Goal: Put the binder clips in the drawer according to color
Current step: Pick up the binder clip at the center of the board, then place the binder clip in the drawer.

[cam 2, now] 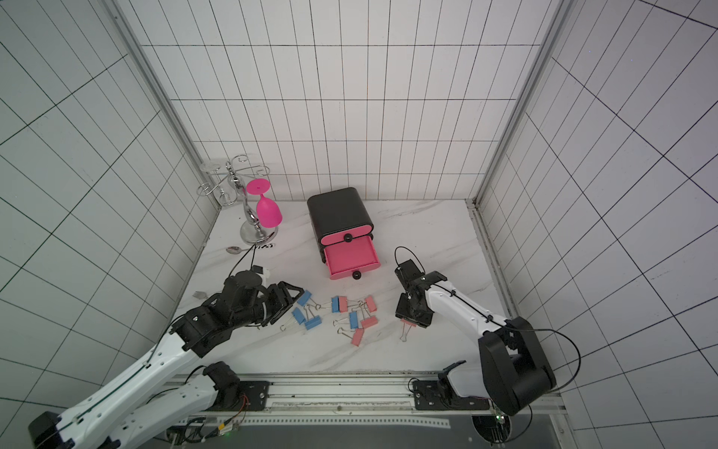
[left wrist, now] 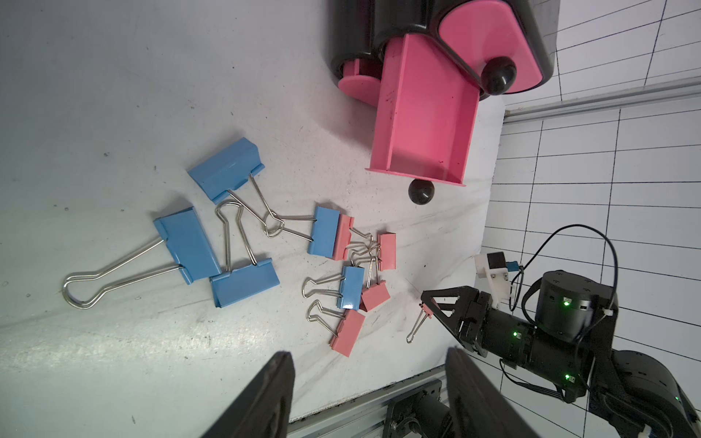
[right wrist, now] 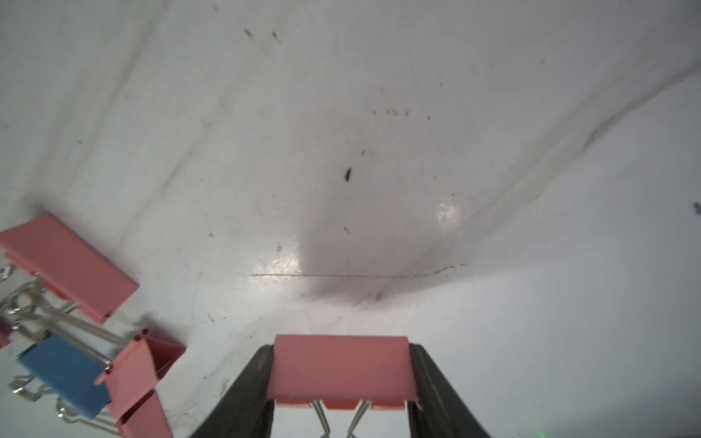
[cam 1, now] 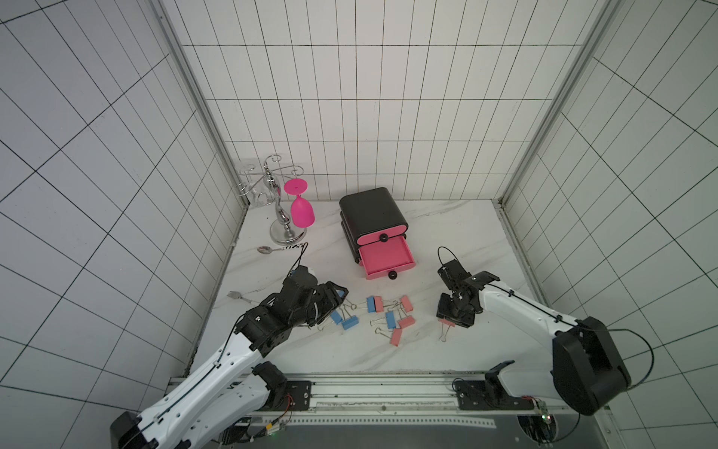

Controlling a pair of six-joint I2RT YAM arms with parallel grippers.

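Pinching a pink clip by the two short ends of its body, the right jaws are closed on it, one black finger pressed to each end. Its wire handles run back between the fingers. In both top views this clip sits low at the worktop; whether it is lifted clear I cannot tell. Ahead of these jaws the worktop is bare. To one side of them, near but apart, lies a mixed heap of pink and blue clips with tangled handles.

The chest of drawers stands beyond that heap, well apart from both sets of jaws. Its middle drawer is pulled out with its pink floor in full sight. An open strip of worktop runs from the right jaws to the drawer's front edge.

The left jaws stand apart, holding nothing. Three blue clips lie just past their tips, one of them touching another's handles. A fork lies behind these jaws, close to the worktop's side edge. The metal rail marks the front edge, behind both arms.
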